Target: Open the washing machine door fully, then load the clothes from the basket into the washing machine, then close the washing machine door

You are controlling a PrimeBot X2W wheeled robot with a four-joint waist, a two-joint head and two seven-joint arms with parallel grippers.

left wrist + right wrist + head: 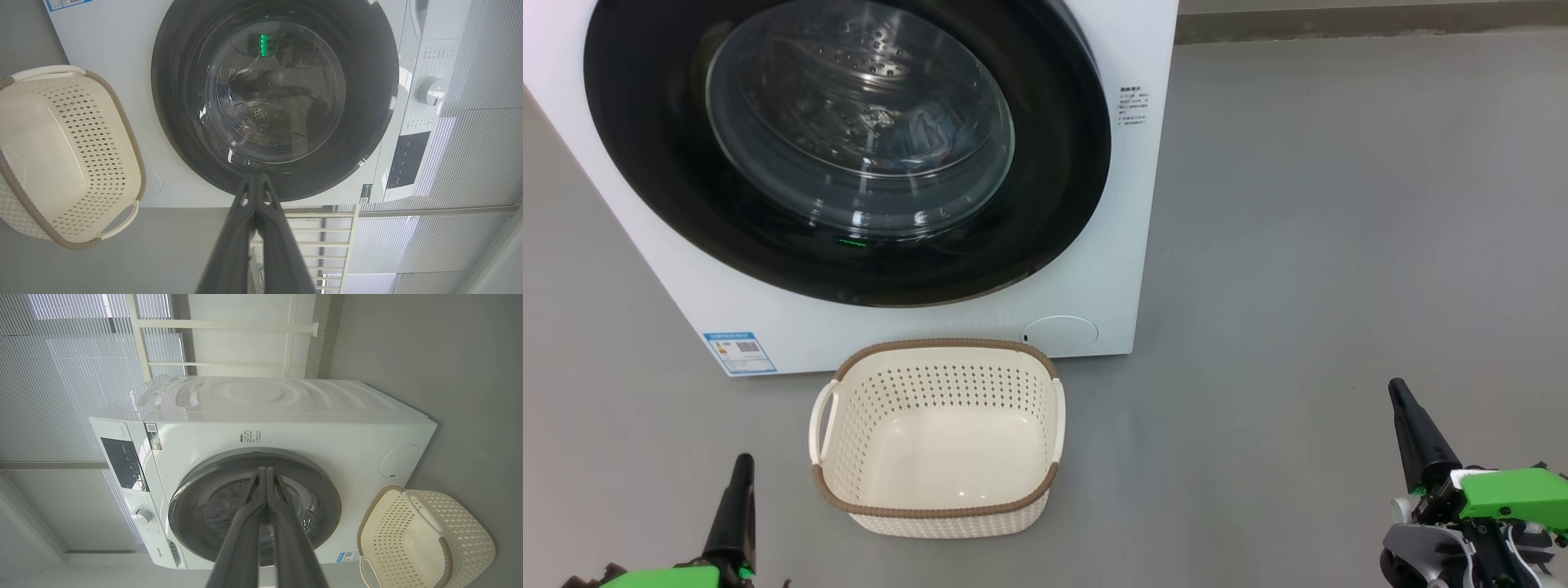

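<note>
One basket point(907, 392) stands before the closed washing machine door point(858, 131).

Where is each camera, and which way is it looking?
Head: up on the robot, looking down at the washer, its shut door and the empty basket; left end effector and right end effector show at the bottom corners.
Left wrist: looks along its shut fingers at the door, basket to the side.
Right wrist: looks along its shut fingers at the washer, turned sideways.
Shared: all see door and basket.

The washing machine door point(645, 163) closed; blue clothes point(927, 135) behind glass; basket point(939, 388) empty in front.
</note>
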